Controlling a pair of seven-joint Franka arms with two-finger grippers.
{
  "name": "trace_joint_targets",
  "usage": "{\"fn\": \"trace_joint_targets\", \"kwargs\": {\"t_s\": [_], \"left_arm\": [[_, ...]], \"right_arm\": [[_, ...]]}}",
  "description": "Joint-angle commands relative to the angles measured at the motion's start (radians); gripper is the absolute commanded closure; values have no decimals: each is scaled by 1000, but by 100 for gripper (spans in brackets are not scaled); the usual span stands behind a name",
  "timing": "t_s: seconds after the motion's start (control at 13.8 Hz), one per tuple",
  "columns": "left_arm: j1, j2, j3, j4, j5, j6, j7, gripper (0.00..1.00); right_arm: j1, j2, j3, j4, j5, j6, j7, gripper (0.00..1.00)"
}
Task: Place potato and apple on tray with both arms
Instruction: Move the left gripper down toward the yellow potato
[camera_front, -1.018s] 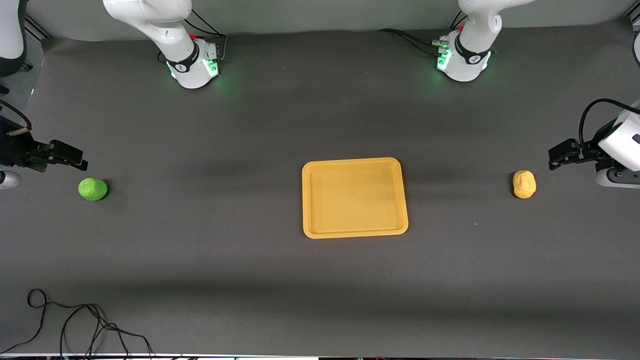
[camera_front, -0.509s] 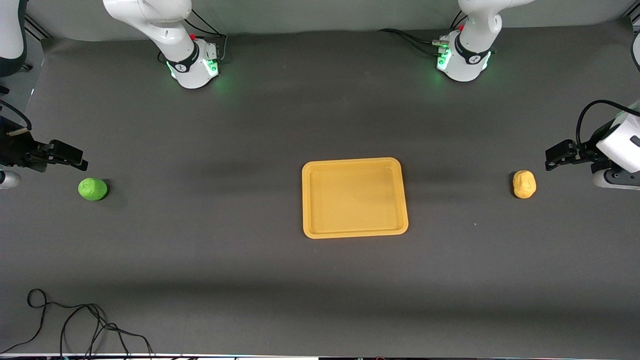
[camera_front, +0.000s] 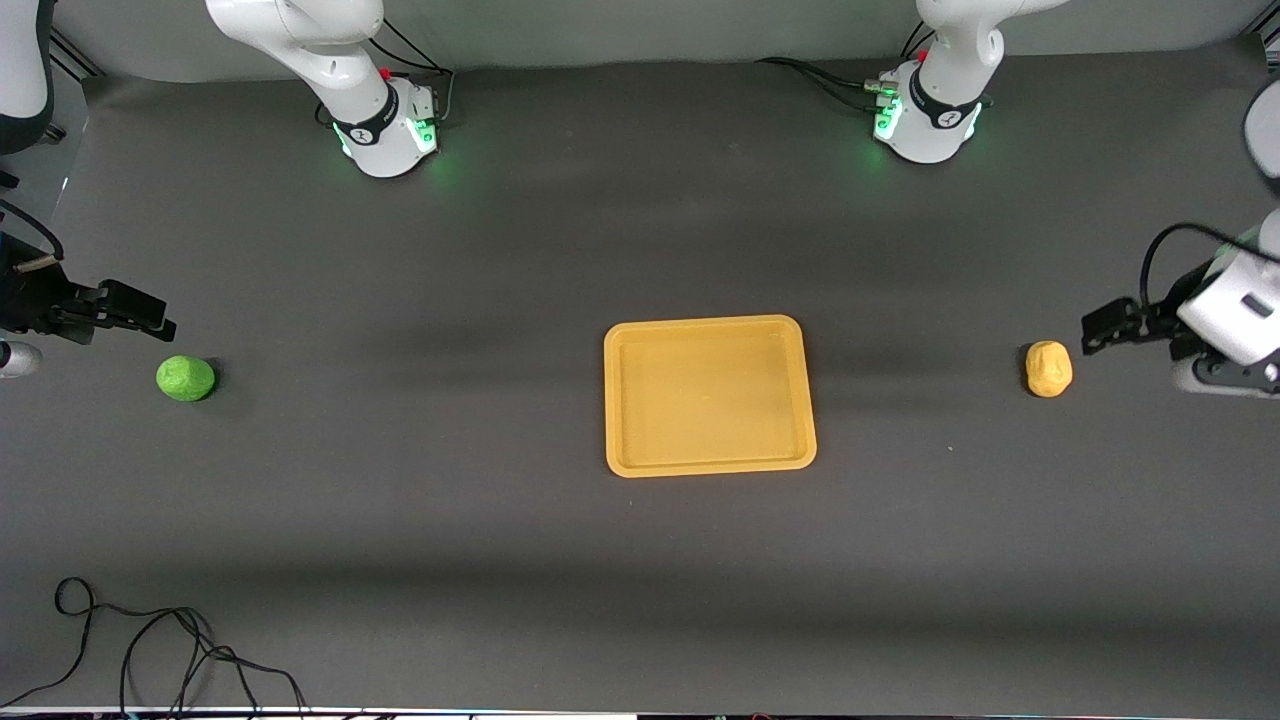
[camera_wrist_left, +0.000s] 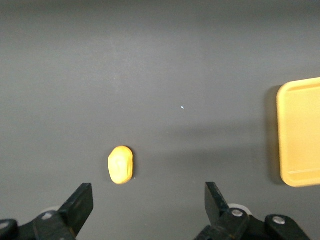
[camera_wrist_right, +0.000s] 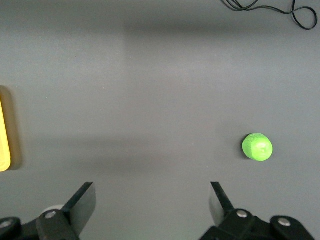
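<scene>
The right gripper hangs over the tabletop at the right arm's end, its fingers spread wide apart and holding nothing. The apple lies on the tabletop just beside it, close to that end's edge and about midway between the robots' edge and the front camera's edge. A black cable is looped in the corner nearest the camera at the same end. The tray sits flat and empty mid-tabletop, well apart from both toys. The potato rests near the left arm's end, level with the tray. The left gripper hangs just beside it, fingers wide apart, not touching it.
</scene>
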Motion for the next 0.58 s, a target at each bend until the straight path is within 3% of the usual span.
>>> {"fn": "trace_joint_targets", "kwargs": {"t_s": [0.0, 0.07, 0.29, 0.51], "left_arm": [[67, 107, 5, -33, 2, 87, 87, 10], [79, 158, 5, -27, 5, 124, 98, 0], [102, 264, 8, -32, 21, 234, 118, 1], [118, 368, 17, -50, 54, 237, 156, 1]], "right_arm": [[2, -9, 0, -7, 17, -4, 14, 0], [2, -11, 0, -7, 17, -4, 13, 0], [-12, -16, -9, -41, 17, 11, -1, 0], [-12, -20, -113, -90, 17, 46, -100, 0]]}}
